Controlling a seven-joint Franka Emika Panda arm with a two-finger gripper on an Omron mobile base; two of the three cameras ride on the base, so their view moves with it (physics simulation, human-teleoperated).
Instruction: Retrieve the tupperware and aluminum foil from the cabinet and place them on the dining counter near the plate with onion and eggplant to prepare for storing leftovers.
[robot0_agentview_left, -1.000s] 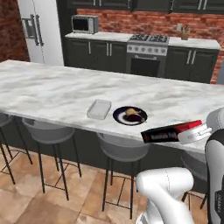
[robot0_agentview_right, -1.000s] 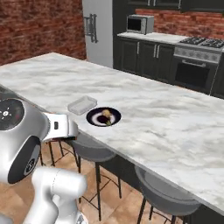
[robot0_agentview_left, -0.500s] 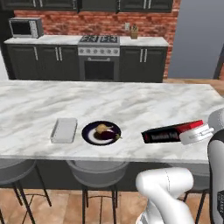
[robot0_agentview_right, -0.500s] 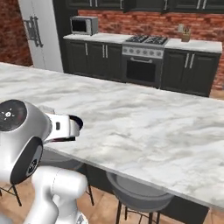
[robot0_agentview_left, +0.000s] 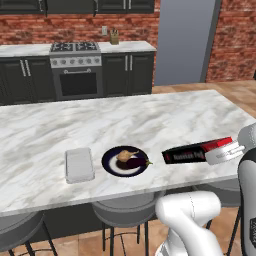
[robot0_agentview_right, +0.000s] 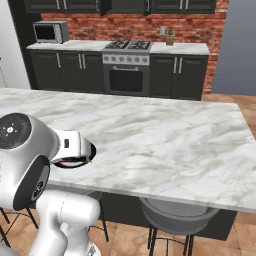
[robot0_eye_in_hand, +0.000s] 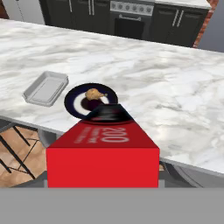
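The whole scene has slid sideways since the earlier frames because the base has driven along; the stove (robot0_agentview_left: 76, 67) now sits at upper left of the left base view, and the aluminum foil (robot0_agentview_left: 197, 151) hangs in the same spot in that view as before. It is a long black box with a red end and pale lettering, held out over the near edge of the tabletop (robot0_agentview_left: 150, 115), just right of the plate (robot0_agentview_left: 125, 161). The end effector (robot0_agentview_left: 223, 153) pinches the foil at its red end. One tupperware (robot0_agentview_left: 79, 164), one plate, one onion (robot0_agentview_left: 125, 155), one eggplant (robot0_agentview_left: 138, 161), one foil box. The hand view shows the foil's red end face (robot0_eye_in_hand: 102, 166); the right base view hides it behind the arm.
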